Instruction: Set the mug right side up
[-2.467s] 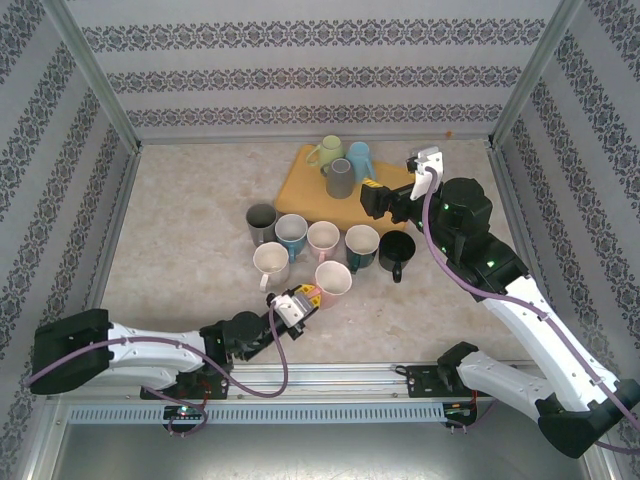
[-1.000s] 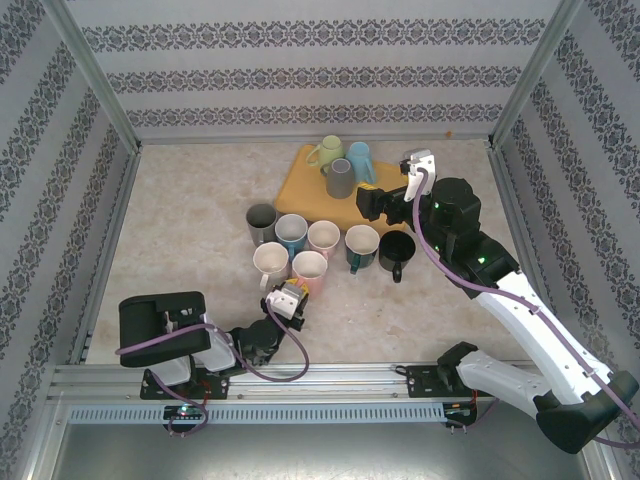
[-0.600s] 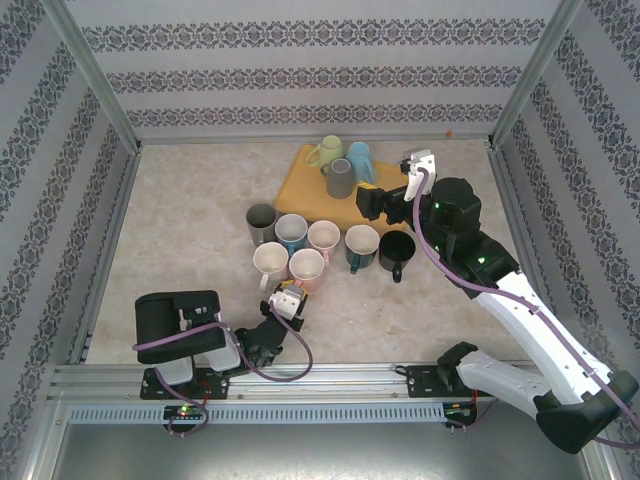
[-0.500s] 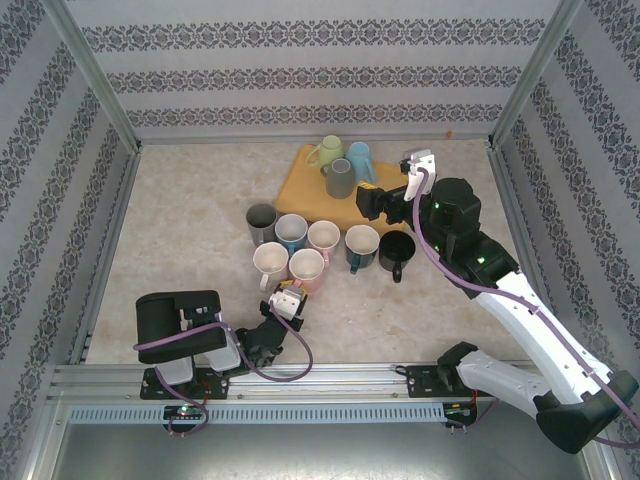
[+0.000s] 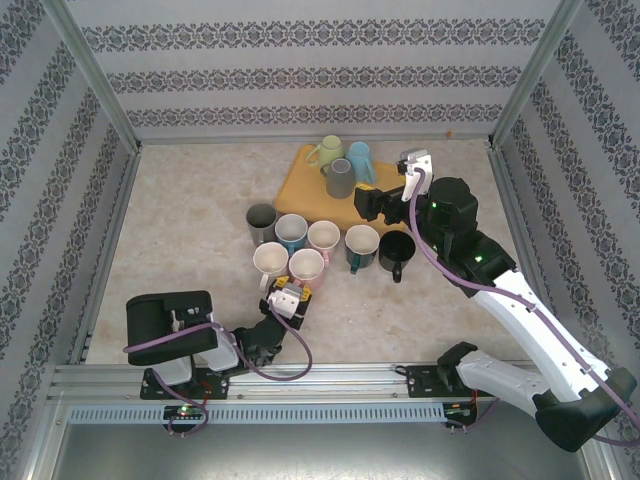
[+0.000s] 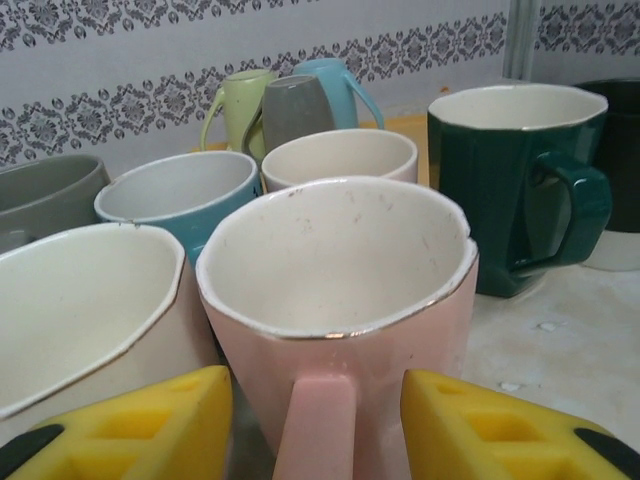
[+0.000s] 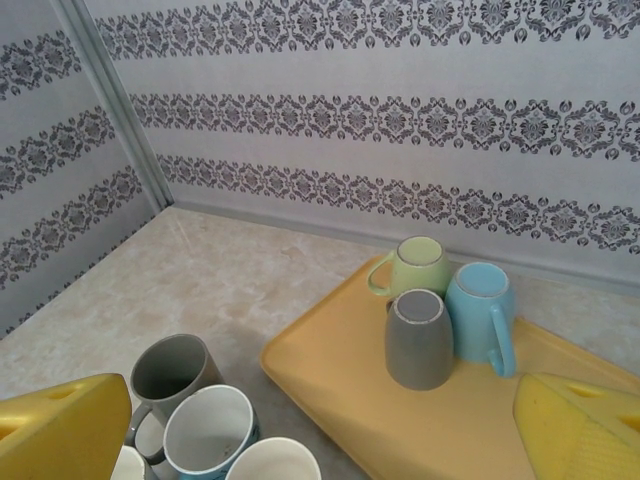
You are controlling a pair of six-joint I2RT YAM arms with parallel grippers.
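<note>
The pink mug (image 6: 335,290) is seen upright, its handle flanked, untouched, by the parted pads (image 6: 480,425) of the left gripper (image 6: 315,435); the right gripper (image 7: 320,440) is held wide.

A robot test cell, this one: a lab rig, nobody's kitchen. Bare aluminium posts (image 5: 95,80) frame the space, and flat panels of striped, damask-print wallpaper (image 5: 310,75) stand as walls on the left, right and far sides. The desk (image 5: 190,220) wears a marble-look sheet. Along its near edge runs a slotted metal rail (image 5: 330,375), with the left arm (image 5: 165,320) and the right arm (image 5: 540,320) bolted on and purple cables (image 5: 416,235) looping off them. Mismatched mugs (image 5: 305,265) crowd mid-desk, more on a yellow tray (image 5: 295,182) at the far side.
</note>
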